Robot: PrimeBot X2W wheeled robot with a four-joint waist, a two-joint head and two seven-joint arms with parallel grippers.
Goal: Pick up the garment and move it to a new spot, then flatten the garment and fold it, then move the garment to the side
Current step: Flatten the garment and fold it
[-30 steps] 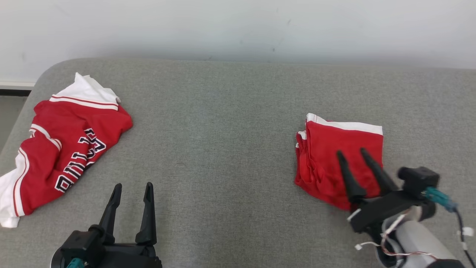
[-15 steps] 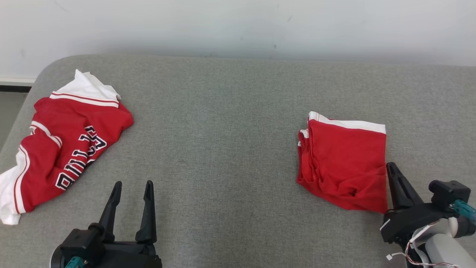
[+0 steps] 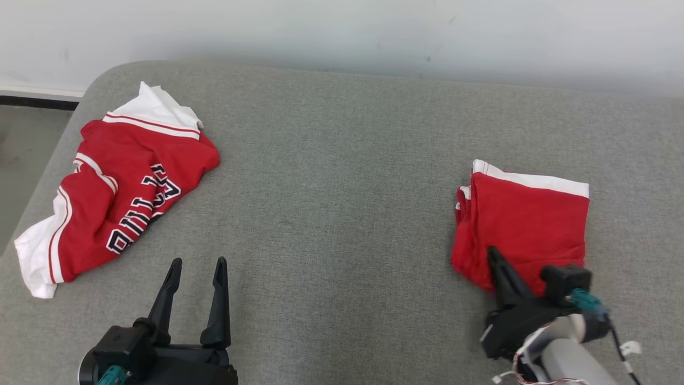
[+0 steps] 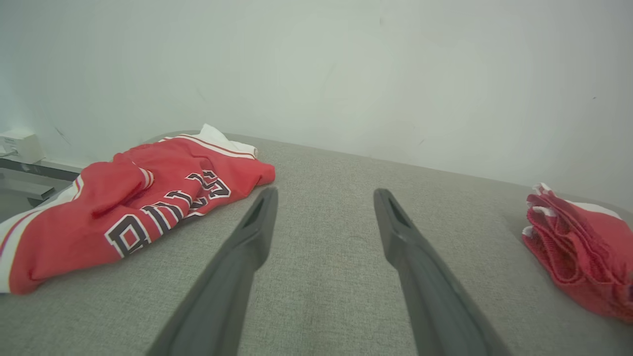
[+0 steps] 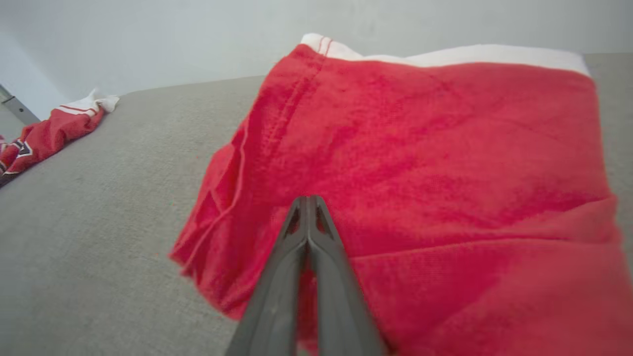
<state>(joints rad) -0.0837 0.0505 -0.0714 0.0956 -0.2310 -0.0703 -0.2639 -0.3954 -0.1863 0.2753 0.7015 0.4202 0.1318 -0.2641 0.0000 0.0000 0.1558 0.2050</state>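
With the right gripper [image 3: 491,254] nearest us, its two dark fingers pressed tight together, tips low over the near left corner of the folded red garment [image 3: 526,224], I can't see any cloth caught between them, so call it closed and, by the look of it, empty. That's where I'd expect trouble: if those shut fingers sweep sideways while touching the fabric, they could drag the top layer and spoil the fold, and the loose, rumpled layers along the left edge look the likeliest to splay open. A pinch on one layer alone would peel the stack apart on the lift. Over on the other side the left gripper [image 3: 199,262] hangs with fingers spread wide, holding nothing, well clear of everything. The garment lies toward the right side of the grey padded surface [image 3: 331,203], a woven, slightly grippy-looking cover with rounded corners, so sliding cloth may bunch. Farther off at the left, a crumpled jersey [image 3: 128,187] with dark lettering lies near the edge. Beyond it all, a plain pale wall [image 3: 342,27].
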